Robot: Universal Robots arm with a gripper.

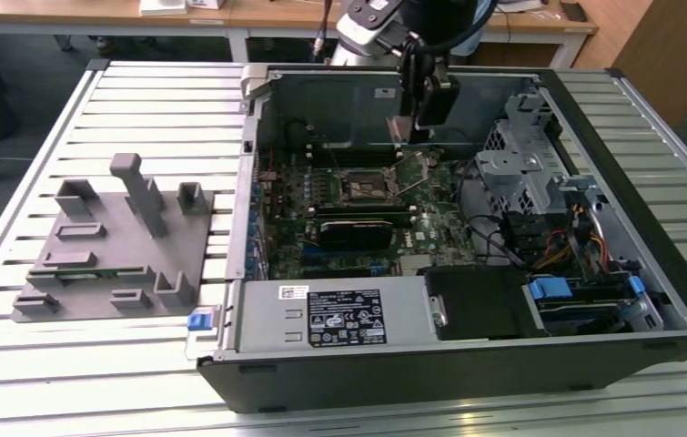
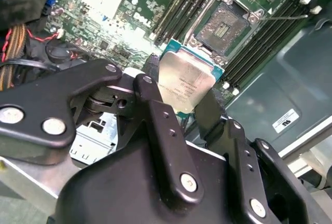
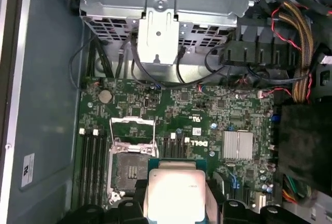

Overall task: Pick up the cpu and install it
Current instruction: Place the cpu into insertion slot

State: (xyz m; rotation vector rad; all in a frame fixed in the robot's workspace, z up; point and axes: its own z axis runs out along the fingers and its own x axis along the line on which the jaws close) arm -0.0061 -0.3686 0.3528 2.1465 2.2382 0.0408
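- Our claw (image 2: 181, 102) is closed on the cpu (image 2: 185, 78), with one black finger (image 2: 150, 92) pressed against each of two opposite edges and the chip's silver lid facing the wrist cameras.
- Held this way, the cpu hangs clear of the board inside the open computer case (image 1: 331, 105), so we judge the pick-up done.
- Just beyond the claw's tips lies the CPU socket (image 3: 129, 168). It is empty, and its metal retention frame (image 3: 132, 125) appears swung open.
- Chip and socket are near each other but apart, so the seating is not yet done.
- Memory slots (image 3: 92, 156) flank that socket on the green motherboard (image 3: 233, 105).
- Farther from the claw stands the metal drive cage (image 3: 155, 6).
- Well away from the claw, outside the case, sits the grey plastic fixture (image 1: 113, 246).
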